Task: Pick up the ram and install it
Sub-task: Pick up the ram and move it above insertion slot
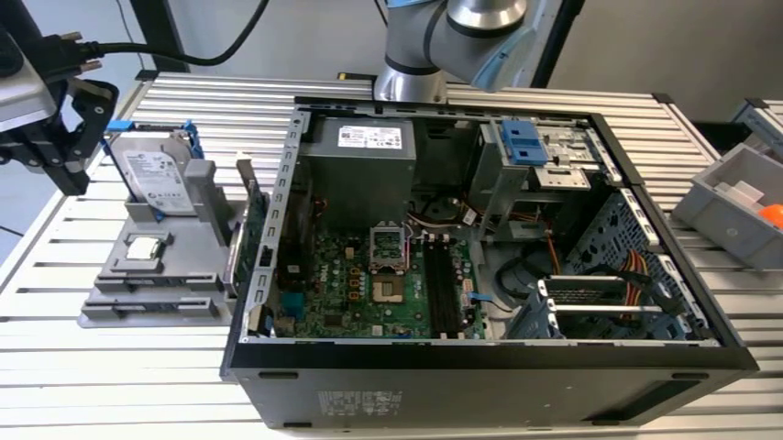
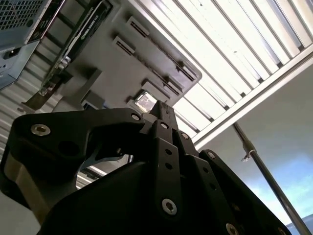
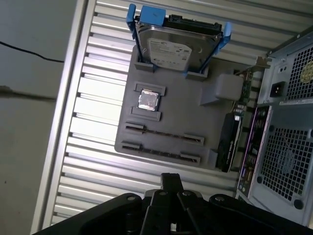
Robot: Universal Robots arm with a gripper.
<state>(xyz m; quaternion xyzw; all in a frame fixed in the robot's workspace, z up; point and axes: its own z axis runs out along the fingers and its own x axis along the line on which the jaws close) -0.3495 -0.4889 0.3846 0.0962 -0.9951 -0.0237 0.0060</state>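
We start with the ribbed aluminium table (image 1: 123,385), which carries the open black computer case (image 1: 490,385) and, at the exterior view's left of it, a flat grey plastic parts tray (image 3: 186,112). On that tray stand a silver hard drive in a blue frame (image 3: 168,49) and, at the side next to the case, a dark expansion card with a green edge (image 3: 227,142). A small square silver processor chip (image 3: 148,100) lies in a recess near the tray's middle.

The black two-finger gripper (image 3: 171,177) hangs above the table. Its jaws look pressed together into one narrow tip, and we see nothing between them.

We take the ram (image 3: 164,134) to be the thin dark line between the pair of end brackets just beyond the chip, at the tray's end away from the drive. If so, it stands on edge, with its long axis along the table's ribs. We judge that it lies below the closed tip and ahead of it, towards the case, so the jaws would have to straddle its thin side.

Edge-on as it is, we cannot make out its colour or label. The neighbouring pair of brackets also holds a thin dark stick on edge. The gripper's own body blocks much of both wrist views. We cannot tell whether the dark memory slots on the green motherboard (image 1: 367,293) are occupied.
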